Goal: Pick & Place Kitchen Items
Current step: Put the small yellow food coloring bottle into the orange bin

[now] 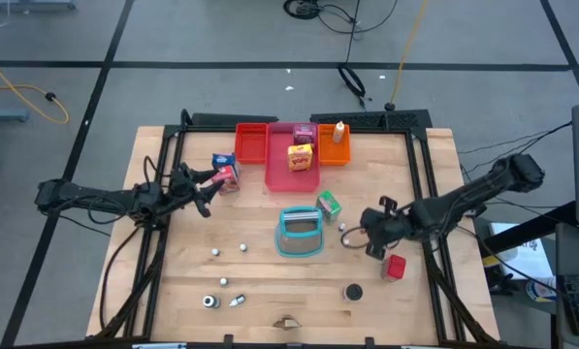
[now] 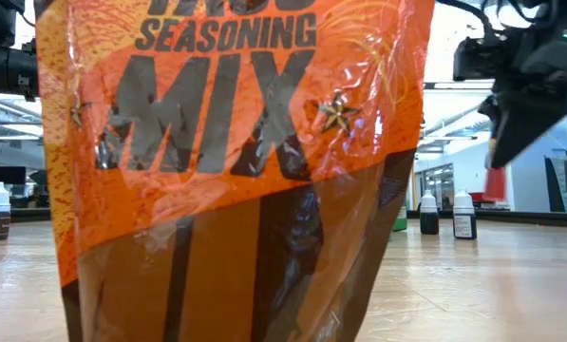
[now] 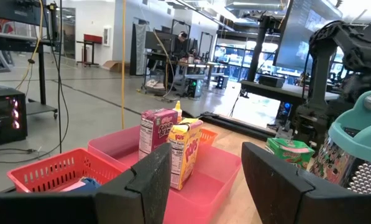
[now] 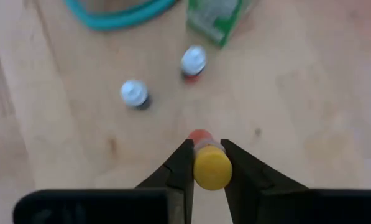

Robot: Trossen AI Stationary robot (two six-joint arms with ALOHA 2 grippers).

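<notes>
Two fingers of the right gripper (image 4: 205, 167) are pinching a yellow-capped bottle (image 4: 210, 167) thinly; it could twist free. Left gripper (image 3: 204, 180) is gaping empty.

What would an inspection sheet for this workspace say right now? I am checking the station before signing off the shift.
Surface: wooden table, bare between items.
Job's things: two cartons in pink tray; green carton beside teal grater; red cube.
Clutter: seasoning pouch blocks low view.
Grippers: right gripper shut on yellow-capped bottle; left gripper open.
Cables: yellow cable on floor.
Surroundings: workshop benches.
</notes>
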